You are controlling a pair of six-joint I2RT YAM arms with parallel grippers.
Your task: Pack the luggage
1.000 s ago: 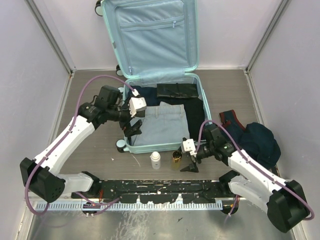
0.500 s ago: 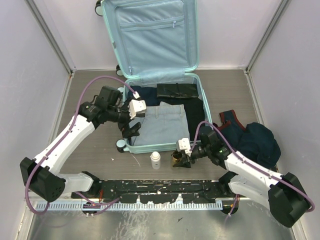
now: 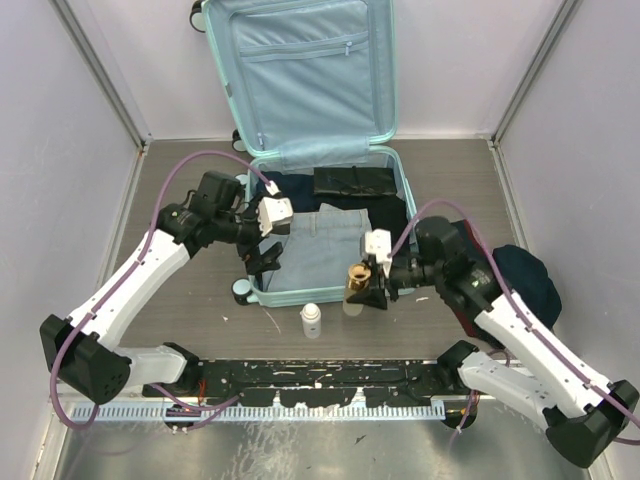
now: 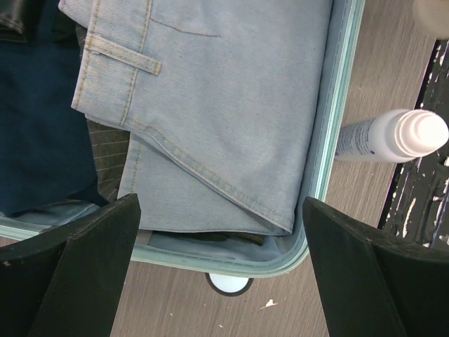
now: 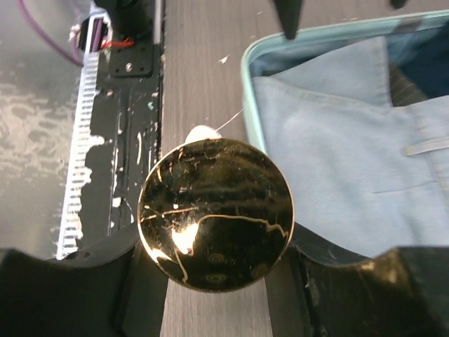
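Since a second ago the right hand (image 3: 365, 290) has lifted off the grey-brown worktop (image 3: 460, 180). It grips the small amber bottle with a round gold cap (image 3: 356, 280) above the near right rim of the large pale mint-blue hard-shell luggage (image 3: 300, 110). We see the luggage open mid-worktop, lid up, with folded light-blue denim jeans (image 3: 325, 250) inside. The left hand (image 3: 265, 262) hangs over its near left corner, fingers wide, holding nothing. A white plastic bottle (image 3: 311, 320) stands just in front of the rim.
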